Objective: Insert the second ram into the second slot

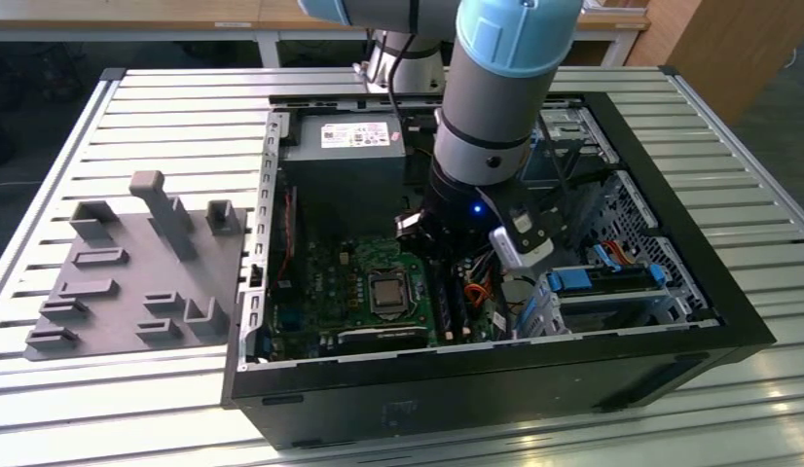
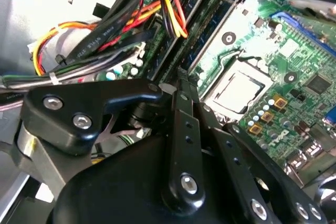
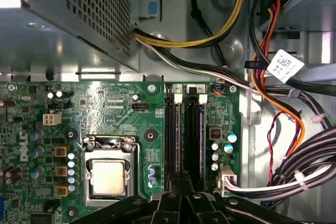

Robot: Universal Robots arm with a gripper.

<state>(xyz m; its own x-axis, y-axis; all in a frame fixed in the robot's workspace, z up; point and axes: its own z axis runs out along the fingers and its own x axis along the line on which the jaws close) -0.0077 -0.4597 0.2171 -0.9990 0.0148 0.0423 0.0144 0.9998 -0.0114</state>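
Note:
My gripper [image 1: 435, 245] reaches deep into the open computer case [image 1: 713, 292], just above the green motherboard [image 1: 327, 292]. In both wrist views its black fingers [image 3: 181, 183] [image 2: 181, 92] are closed together with nothing visible between them. The tips hang over the two long dark memory slots [image 3: 195, 140] [image 2: 210, 27] [image 1: 470, 309], beside the processor socket [image 3: 108, 177]. A thin board stands edge-on in one slot [image 3: 175, 140]. I cannot tell whether the second ram sits in the other slot, or whether the fingertips touch it.
The grey power supply [image 1: 344, 146] fills the back of the case. Bundles of black, yellow, orange and red cables [image 3: 294, 171] run close beside the slots. Drive bays with blue tabs [image 1: 597, 277] are on the exterior view's right. A grey fixture plate [image 1: 129, 282] lies outside the case.

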